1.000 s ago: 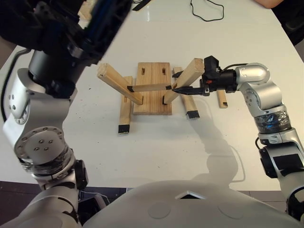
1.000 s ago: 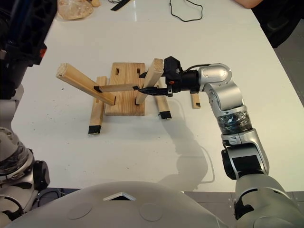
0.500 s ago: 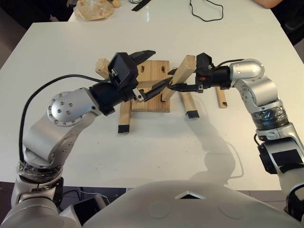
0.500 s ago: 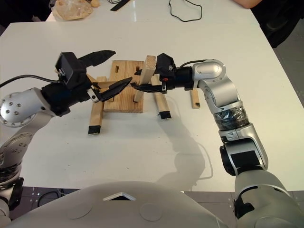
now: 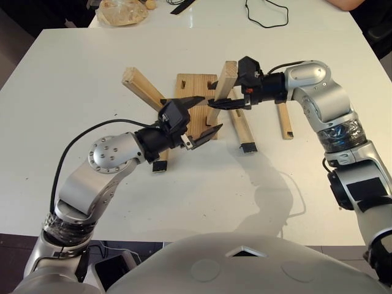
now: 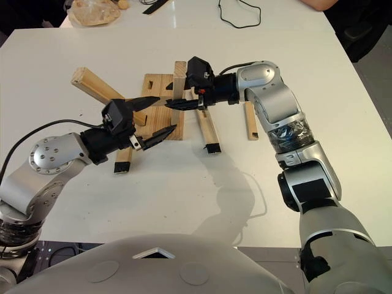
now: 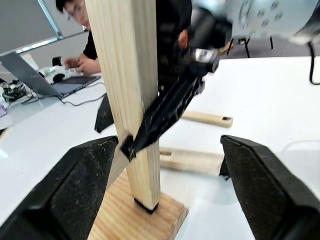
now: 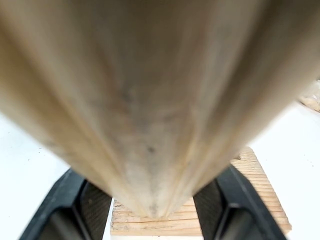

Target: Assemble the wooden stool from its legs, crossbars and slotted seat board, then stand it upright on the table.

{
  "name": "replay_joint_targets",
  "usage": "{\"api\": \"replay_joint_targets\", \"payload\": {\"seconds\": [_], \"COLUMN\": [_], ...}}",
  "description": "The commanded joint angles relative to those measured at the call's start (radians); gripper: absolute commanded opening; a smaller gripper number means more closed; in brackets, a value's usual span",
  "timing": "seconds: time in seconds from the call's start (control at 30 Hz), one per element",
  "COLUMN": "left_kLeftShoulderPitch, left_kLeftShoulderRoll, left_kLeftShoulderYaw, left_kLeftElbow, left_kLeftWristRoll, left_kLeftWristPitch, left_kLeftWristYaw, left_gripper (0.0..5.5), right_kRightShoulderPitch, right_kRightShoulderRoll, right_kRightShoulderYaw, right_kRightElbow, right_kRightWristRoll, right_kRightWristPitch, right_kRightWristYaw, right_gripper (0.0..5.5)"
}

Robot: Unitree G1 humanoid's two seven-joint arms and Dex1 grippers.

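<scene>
Black fingers [image 7: 165,112] of the right gripper [image 5: 222,104] are clamped on a pale, square-section upright wooden leg [image 5: 227,76], partway up its length, one finger across its front face and the other behind it. The leg's foot rests on a flat, rectangular slotted wooden seat board [image 5: 195,84] that lies on the white table [image 5: 73,73]. It stands close to the board's right edge, and whether it sits in a slot cannot be told. The right arm comes in from the robot's right, above the table. The left gripper [image 5: 212,111] hovers over the near part of the board with its two black fingers [image 7: 85,175] spread wide, holding nothing, and the gap between them faces the upright leg and the right gripper. At the board's left side a tilted wooden leg [image 5: 142,89] leans up and away to the left. A loose leg with a black cap [image 5: 242,130] lies flat just right of the board. Another capped leg [image 5: 160,158] lies beside the board's left edge, partly under the left arm. A short wooden bar [image 5: 285,122] lies farther right. At the table's far edge are a crinkled clear bag [image 5: 122,11] and a thin black cable [image 5: 266,15].
</scene>
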Motion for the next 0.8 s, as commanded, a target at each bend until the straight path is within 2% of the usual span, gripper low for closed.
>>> {"api": "replay_joint_targets", "payload": {"seconds": [0.03,0.23,0.47,0.67,0.8], "left_kLeftShoulderPitch": [-0.013,-0.002,-0.022,-0.034,-0.031], "left_kLeftShoulderRoll": [-0.035,-0.074,-0.106,-0.126,-0.149], "left_kLeftShoulderYaw": [-0.030,-0.043,-0.001,0.005,0.006], "left_kLeftElbow": [0.041,0.017,-0.019,0.072,0.152], "left_kLeftWristRoll": [0.061,0.090,0.111,0.150,0.102], "left_kLeftWristPitch": [-0.031,-0.054,-0.052,-0.049,-0.060], "left_kLeftWristYaw": [-0.009,-0.017,0.007,0.017,-0.041], "left_gripper": [3.81,3.81,3.81,3.81,3.81], "right_kRightShoulderPitch": [0.034,-0.022,-0.038,-0.017,0.002], "right_kRightShoulderRoll": [-0.023,-0.010,-0.030,-0.031,-0.031], "right_kRightShoulderYaw": [0.090,0.132,0.126,0.124,0.118], "right_kRightElbow": [0.056,0.123,0.177,0.170,0.152], "right_kRightWristRoll": [-0.112,-0.131,-0.143,-0.139,-0.130], "right_kRightWristPitch": [0.080,0.084,0.059,0.050,0.053], "right_kRightWristYaw": [0.023,0.062,0.084,0.081,0.071], "right_gripper": [2.03,2.03,2.03,2.03,2.03]}}
